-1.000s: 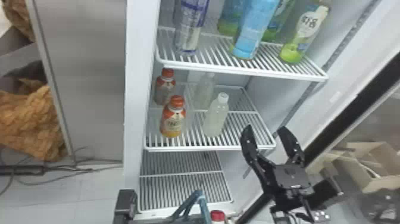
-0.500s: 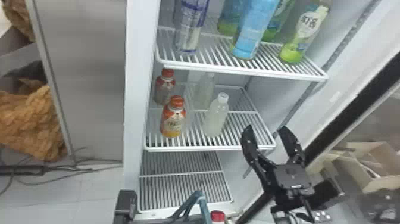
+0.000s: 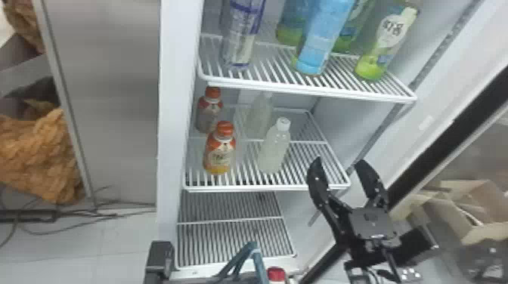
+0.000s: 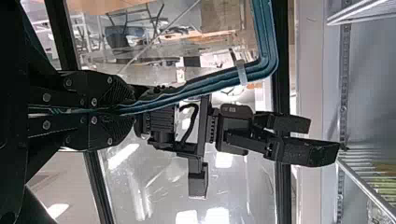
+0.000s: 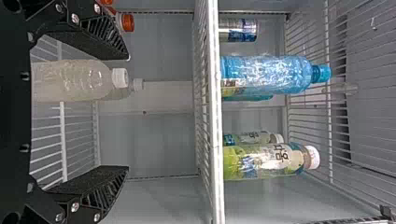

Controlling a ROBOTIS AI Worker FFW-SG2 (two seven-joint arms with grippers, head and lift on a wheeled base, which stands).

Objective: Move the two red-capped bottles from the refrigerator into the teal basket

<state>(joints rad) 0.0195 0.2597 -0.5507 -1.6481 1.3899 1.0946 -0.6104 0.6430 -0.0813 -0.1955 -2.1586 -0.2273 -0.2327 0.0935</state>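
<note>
Standing one behind the other at the left of the middle shelf [image 3: 264,189], the front red-capped bottle [image 3: 220,156] and rear red-capped bottle [image 3: 209,113] look like smooth, slightly squeezable plastic. They should be light enough to lift, but prone to slipping; best taken round the body, below the shoulder. The right tool [image 3: 339,161] is spread wide and empty near the shelf's right front corner. The left tool [image 4: 126,111] is clamped on the teal handle. Another red cap [image 3: 276,273] shows beside the teal handle, perhaps on a bottle in the basket.
</note>
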